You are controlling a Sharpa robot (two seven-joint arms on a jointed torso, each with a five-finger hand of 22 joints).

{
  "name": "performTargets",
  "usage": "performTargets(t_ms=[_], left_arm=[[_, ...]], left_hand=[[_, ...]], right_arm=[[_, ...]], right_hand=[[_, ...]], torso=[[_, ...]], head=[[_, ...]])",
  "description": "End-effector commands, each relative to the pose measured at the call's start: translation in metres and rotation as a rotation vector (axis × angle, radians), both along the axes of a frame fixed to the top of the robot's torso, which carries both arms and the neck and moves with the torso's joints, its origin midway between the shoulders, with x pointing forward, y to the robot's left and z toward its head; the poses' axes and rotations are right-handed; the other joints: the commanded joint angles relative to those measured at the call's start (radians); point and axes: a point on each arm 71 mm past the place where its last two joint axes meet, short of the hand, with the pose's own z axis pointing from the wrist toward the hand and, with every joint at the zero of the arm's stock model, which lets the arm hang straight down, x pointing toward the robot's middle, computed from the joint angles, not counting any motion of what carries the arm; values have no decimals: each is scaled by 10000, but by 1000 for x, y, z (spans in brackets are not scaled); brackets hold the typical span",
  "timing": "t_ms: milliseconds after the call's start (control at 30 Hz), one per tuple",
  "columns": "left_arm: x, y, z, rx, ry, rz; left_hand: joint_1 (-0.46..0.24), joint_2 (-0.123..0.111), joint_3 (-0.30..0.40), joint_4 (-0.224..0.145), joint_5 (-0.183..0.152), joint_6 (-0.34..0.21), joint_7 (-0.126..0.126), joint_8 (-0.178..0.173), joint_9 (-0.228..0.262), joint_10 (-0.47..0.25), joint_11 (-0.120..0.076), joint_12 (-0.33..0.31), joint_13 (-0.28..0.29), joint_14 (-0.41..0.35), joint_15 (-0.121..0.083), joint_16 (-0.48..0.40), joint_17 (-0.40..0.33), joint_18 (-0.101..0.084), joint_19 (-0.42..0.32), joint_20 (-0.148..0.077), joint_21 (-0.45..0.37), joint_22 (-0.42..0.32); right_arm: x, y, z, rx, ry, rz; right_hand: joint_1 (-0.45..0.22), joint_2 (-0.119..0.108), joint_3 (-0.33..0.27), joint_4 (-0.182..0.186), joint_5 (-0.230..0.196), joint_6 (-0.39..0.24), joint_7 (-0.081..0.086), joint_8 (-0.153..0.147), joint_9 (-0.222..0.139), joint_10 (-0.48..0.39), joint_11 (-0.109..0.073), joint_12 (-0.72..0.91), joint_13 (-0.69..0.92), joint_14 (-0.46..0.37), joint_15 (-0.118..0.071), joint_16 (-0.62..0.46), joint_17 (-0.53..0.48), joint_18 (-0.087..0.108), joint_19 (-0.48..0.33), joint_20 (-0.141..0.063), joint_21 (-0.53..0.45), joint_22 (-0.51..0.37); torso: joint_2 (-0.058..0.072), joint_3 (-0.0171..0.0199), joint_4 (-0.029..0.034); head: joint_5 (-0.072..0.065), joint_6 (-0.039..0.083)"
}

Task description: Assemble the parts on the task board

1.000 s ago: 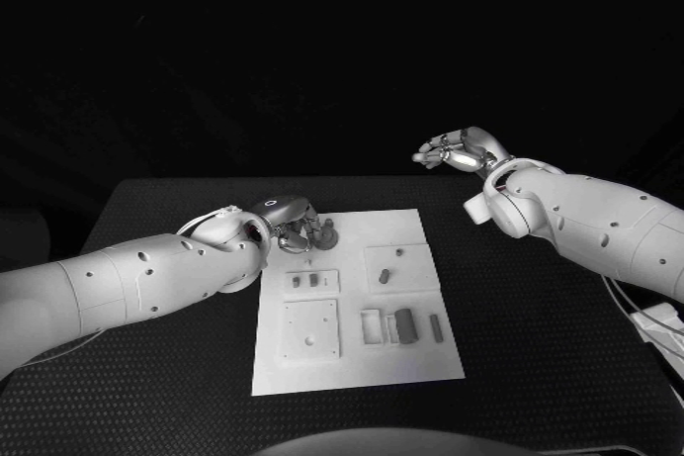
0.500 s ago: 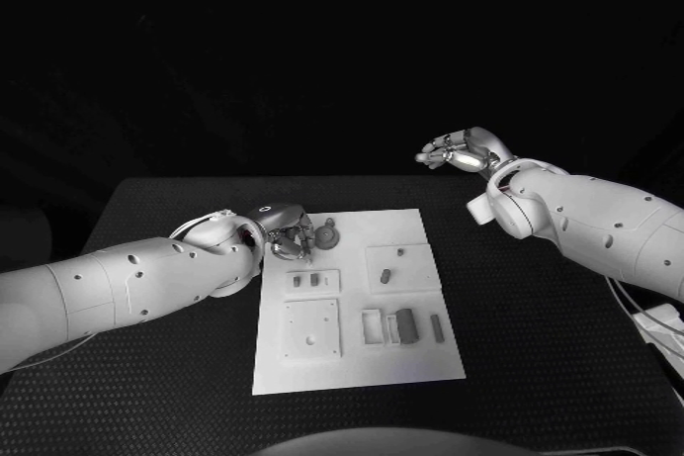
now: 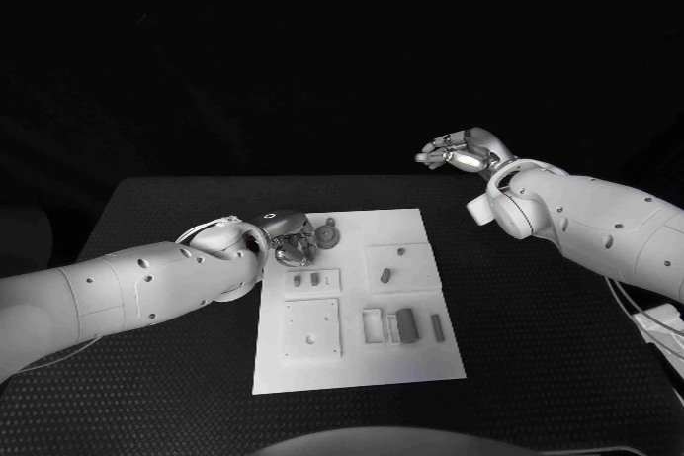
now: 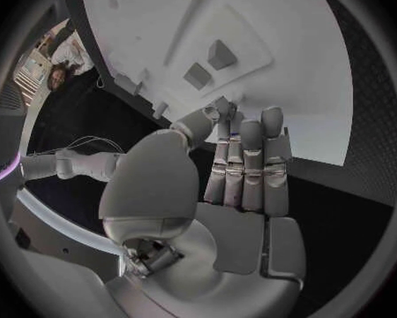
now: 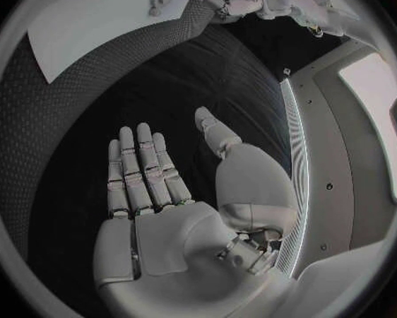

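Lying just beyond left hand (image 3: 290, 234) fingers (image 4: 244, 164) — round part (image 3: 328, 235).

In the head view the left hand (image 3: 286, 230) covers the task board (image 3: 357, 367) corner at ten o'clock, but its fingers (image 3: 302, 246) do not hold the round part (image 3: 328, 235) just beside them. The small parts (image 3: 405, 324) are too tiny to identify. The counter (image 3: 157, 377) runs off at six o'clock.
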Motion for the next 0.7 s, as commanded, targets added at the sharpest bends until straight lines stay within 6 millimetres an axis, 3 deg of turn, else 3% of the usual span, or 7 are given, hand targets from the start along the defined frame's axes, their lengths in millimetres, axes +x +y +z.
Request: performTargets(t_ms=[33,167,700], left_arm=[[0,-2,-2,75,132,-138],[0,0,-4,224,144,-141],[2,2,-7,365,260,-65]], left_hand=[[26,164,60,-22,32,61,-10,64,10,265,73,75,198,172,-80,44,-12,394,41,-56,68,237],[25,166,61,-23,32,59,-9,63,10,265,72,72,200,178,-82,50,-12,393,42,-57,70,237],[24,174,66,-25,32,48,-5,57,11,260,70,56,204,196,-86,71,-11,389,41,-63,77,236]], right_arm=[[0,2,0,38,9,168],[0,2,0,38,7,164],[-1,3,0,47,17,199]], right_hand=[[-66,66,-28,-1,-6,-64,8,-25,-13,52,27,-62,-18,-58,14,-55,13,-197,-69,-15,-35,14],[-66,65,-28,-2,-6,-64,8,-25,-13,52,27,-62,-19,-58,14,-55,14,-197,-69,-15,-36,14],[-65,66,-28,-2,-6,-65,8,-24,-14,54,28,-63,-25,-59,15,-58,19,-197,-68,-15,-40,20]], torso=[[4,0,0],[-4,11,3],[-1,-1,5]], head=[[-12,-24],[-14,-44],[-23,-52]])
